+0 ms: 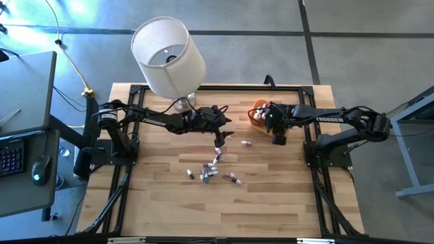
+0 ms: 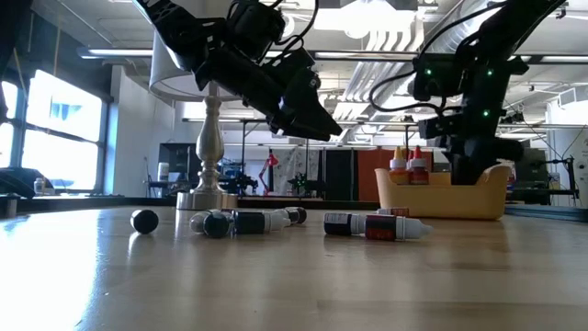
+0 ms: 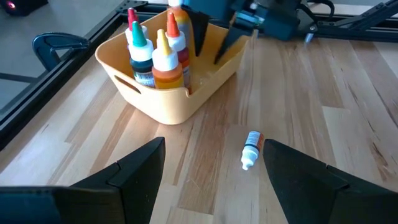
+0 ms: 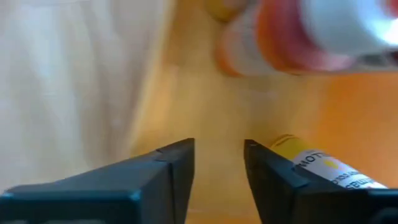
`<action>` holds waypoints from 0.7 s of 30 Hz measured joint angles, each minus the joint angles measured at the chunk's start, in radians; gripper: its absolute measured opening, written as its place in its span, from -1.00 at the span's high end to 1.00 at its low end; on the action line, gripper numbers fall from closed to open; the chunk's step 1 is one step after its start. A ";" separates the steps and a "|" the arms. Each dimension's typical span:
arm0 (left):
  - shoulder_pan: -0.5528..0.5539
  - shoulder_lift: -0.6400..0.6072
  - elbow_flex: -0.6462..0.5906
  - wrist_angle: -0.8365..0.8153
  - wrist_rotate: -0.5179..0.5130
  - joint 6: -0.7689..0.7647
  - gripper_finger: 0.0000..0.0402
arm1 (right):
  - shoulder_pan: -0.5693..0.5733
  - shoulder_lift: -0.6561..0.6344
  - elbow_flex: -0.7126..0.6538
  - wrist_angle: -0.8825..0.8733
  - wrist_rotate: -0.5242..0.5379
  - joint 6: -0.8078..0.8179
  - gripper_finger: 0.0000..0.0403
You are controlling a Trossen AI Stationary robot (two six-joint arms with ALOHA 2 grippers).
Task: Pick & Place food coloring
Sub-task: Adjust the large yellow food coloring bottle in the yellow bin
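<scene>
The food coloring shows as small dropper bottles. Several lie scattered mid-table (image 1: 215,166) (image 2: 377,225), and one lies alone (image 1: 246,144) (image 3: 251,149). Several more stand upright (image 3: 155,56) in the orange bowl (image 1: 258,112) (image 3: 168,106). My right gripper (image 3: 211,38) (image 4: 219,168) reaches down into the bowl, open, with nothing between its fingers. A yellow bottle (image 4: 323,169) lies on the bowl's floor beside one finger. My left gripper (image 1: 222,129) (image 3: 214,149) hovers open above the table, pointing toward the bowl. My right gripper has the yellow bottle's bottom end (image 4: 287,144) next to the outer side of one finger (image 4: 267,174), inside the bowl. Whether the finger touches the bottle cannot be told. The bottle lies flat on the bowl's floor.
A table lamp with a white shade (image 1: 168,57) stands at the far left of centre, its base (image 2: 209,198) just behind the scattered bottles. Another small dropper bottle (image 2: 144,221) lies near them. Black rails (image 1: 203,88) frame the table.
</scene>
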 joint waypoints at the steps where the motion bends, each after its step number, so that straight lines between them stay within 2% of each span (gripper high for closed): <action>1: 0.000 0.000 0.000 0.000 0.000 0.000 -0.34 | 0.000 0.000 0.000 -0.005 -0.026 -0.012 0.29; 6: 0.000 0.000 0.000 0.000 0.000 0.000 -0.34 | 0.000 0.000 0.000 -0.028 -0.058 -0.062 0.22; 12: 0.000 0.000 0.000 0.025 0.000 0.002 -0.34 | 0.011 0.000 0.000 -0.017 -0.041 -0.200 0.36; 17: 0.000 0.000 0.000 0.063 -0.016 0.030 -0.34 | 0.049 -0.013 0.003 -0.033 0.098 -0.272 0.51; 21: 0.000 0.000 0.000 0.130 -0.046 0.089 -0.34 | 0.084 -0.046 0.022 -0.116 0.135 -0.311 0.65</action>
